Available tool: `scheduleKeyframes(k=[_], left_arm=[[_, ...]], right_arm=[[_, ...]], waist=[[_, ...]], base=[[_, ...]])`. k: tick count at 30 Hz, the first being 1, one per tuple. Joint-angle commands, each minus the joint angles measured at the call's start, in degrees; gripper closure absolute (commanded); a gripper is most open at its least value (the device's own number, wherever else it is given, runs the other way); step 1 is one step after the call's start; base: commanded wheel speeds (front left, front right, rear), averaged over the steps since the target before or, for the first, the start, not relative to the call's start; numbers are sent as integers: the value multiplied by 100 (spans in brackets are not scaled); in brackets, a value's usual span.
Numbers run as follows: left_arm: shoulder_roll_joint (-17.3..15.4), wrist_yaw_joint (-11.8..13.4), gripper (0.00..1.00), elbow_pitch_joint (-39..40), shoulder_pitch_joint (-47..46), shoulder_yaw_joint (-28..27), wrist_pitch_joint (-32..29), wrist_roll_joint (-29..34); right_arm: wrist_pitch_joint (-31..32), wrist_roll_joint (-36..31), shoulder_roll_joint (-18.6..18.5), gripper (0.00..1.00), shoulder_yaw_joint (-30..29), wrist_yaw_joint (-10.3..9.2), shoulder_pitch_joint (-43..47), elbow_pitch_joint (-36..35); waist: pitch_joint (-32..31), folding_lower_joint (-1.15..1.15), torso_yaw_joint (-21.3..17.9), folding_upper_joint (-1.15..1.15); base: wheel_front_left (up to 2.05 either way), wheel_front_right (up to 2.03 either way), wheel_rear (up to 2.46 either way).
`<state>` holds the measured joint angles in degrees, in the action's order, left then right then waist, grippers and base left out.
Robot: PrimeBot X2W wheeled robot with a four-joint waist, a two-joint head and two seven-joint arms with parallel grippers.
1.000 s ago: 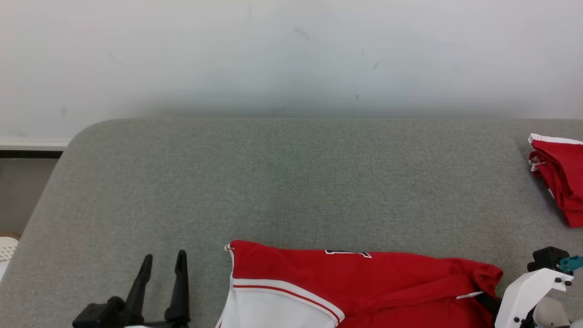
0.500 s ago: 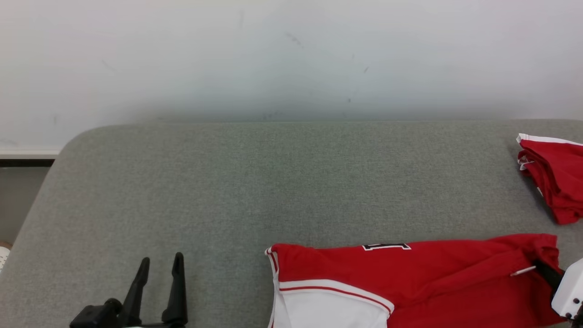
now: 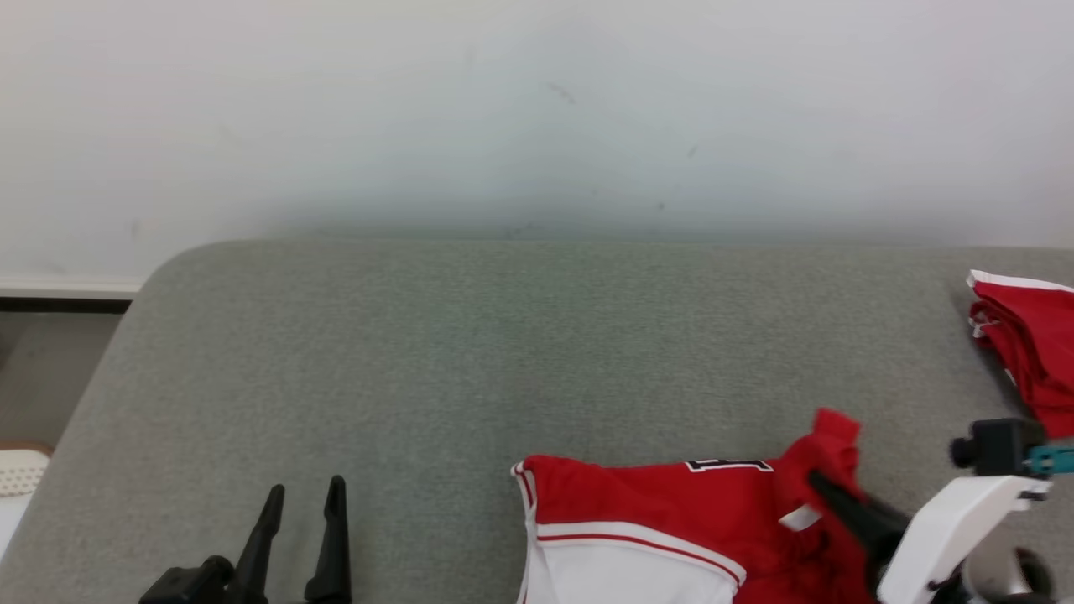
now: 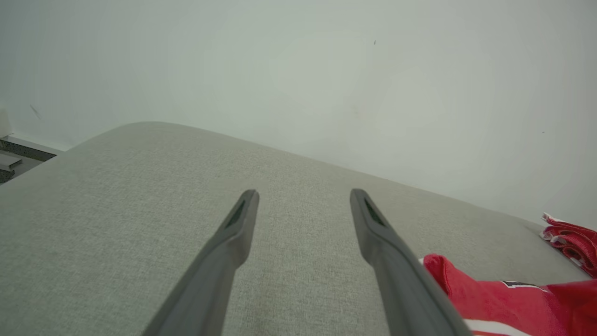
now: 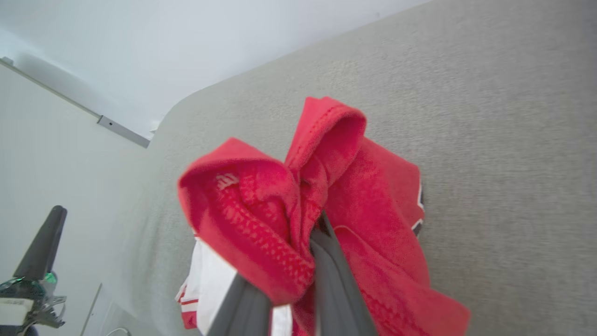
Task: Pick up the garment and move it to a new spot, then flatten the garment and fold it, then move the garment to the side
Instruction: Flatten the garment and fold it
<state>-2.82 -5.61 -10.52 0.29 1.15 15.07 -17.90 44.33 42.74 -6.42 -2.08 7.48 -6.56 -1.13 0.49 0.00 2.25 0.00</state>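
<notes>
Lead: Garment (image 3: 671, 520) at the near edge of the grey tabletop (image 3: 470, 352), right of centre from the head camera. It's red cloth with a white panel, a red stripe and a black-and-white mark along its far edge.

Colour: And look at its right end! The right end effector (image 3: 818, 485) has it clenched, dark fingers buried in a bunch of red fabric that pokes up in a peak above the rest.

Lead: That arm's wrist camera gives us the close-up: red folds draped over both grey fingers (image 5: 336, 294), a hem curling over the top, the white panel hanging lower left. A touch blurry, but the grip on the cloth is plain.

Colour: The left portion lies flat on the tabletop, and its near side runs out of frame, so I can't call how that part sits.

Lead: On the other side, the left end effector (image 3: 306, 486) is released, two fingers spread with nothing between them, low at the near left, apart from the garment.

Colour: Its own camera agrees. The fingers are splayed over grey fabric, and the garment's red corner is off beside one finger, not touching.

Lead: One more thing: a second red garment (image 3: 1028, 352) with white trim, heaped at the far right edge of the tabletop, well apart from the one in the grip. Pale wall (image 3: 537, 109) behind it all.
</notes>
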Motion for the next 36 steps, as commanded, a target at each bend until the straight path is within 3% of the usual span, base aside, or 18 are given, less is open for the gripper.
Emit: scheduleKeyframes(k=[1,6,14,23,24,25,26,29,36], left_arm=[[-21,-8,0,-41,-26,-4,10,-30],[-20,3,0,-102,-67,28,10,-36],[-18,-13,0,-166,-90,59,10,-31],[-19,-22,0,-187,-115,78,10,-14],[-19,-21,0,-184,-113,76,10,-17],[-19,-21,0,-183,-110,68,10,-19],[-19,-21,0,-186,-105,63,10,-23],[-19,-10,0,-202,-77,47,10,-28],[-19,9,0,-184,-15,38,10,-8]], right_arm=[[90,279,175,100,177,-2,137,-144],[60,877,349,100,705,-2,270,20],[-1022,2037,346,100,1710,-1,-159,1266],[-1859,2572,344,98,2454,0,-894,2541],[-1944,2641,344,67,2539,0,-979,2656],[-2010,2739,344,25,2612,0,-1035,2767],[-2070,2779,344,0,2704,0,-1091,2889],[-2224,2935,343,0,2944,0,-1249,3156],[-2453,3369,343,0,3155,0,-1404,2888]], waist=[[-20,0,156,0],[-25,0,519,0],[-46,0,1033,0],[-35,0,1261,0],[-33,0,1267,0],[-31,0,1268,0],[-30,0,1265,0],[-41,0,1224,0],[-95,0,958,0]], base=[[0,0,0],[0,0,0],[0,0,0],[0,0,0],[0,0,0],[0,0,0],[0,0,0],[0,0,0],[0,0,0]])
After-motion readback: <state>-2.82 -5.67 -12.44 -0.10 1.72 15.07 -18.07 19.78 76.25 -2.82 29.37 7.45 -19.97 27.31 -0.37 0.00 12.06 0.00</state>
